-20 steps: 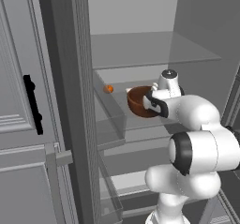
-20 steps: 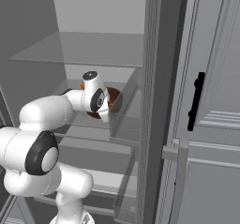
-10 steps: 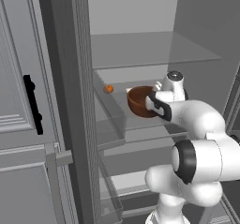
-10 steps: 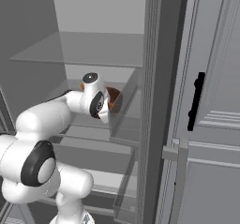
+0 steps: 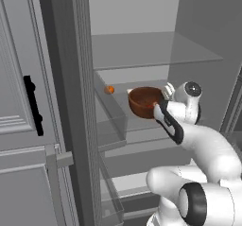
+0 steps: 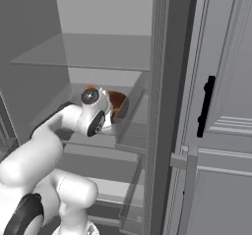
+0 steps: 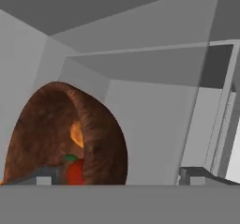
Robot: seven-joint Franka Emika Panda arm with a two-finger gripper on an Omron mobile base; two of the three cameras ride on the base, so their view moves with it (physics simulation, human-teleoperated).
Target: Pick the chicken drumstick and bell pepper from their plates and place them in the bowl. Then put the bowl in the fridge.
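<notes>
The reddish-brown wooden bowl (image 5: 144, 101) (image 6: 119, 102) stands on a glass shelf inside the open fridge (image 5: 142, 50). In the hand view the bowl (image 7: 42, 124) is close at the left. Inside it lie the red bell pepper (image 7: 75, 172) and the orange-brown chicken drumstick (image 7: 76, 134). My gripper (image 5: 163, 96) (image 7: 120, 176) is at the bowl's right rim and stands open: its fingers are wide apart, one in front of the bowl's inside, the other well clear of the wall. The plates are out of view.
A small orange thing (image 5: 109, 90) lies on the same shelf, left of the bowl. Another glass shelf (image 6: 98, 52) hangs above and a lower one (image 5: 142, 161) below. The fridge door post (image 5: 78, 102) and grey cabinets with a black handle (image 5: 32, 106) flank the opening.
My hand has drawn back a little to the right, away from the bowl, and the arm's elbow has swung lower. The bowl rests in the same spot on the shelf.
</notes>
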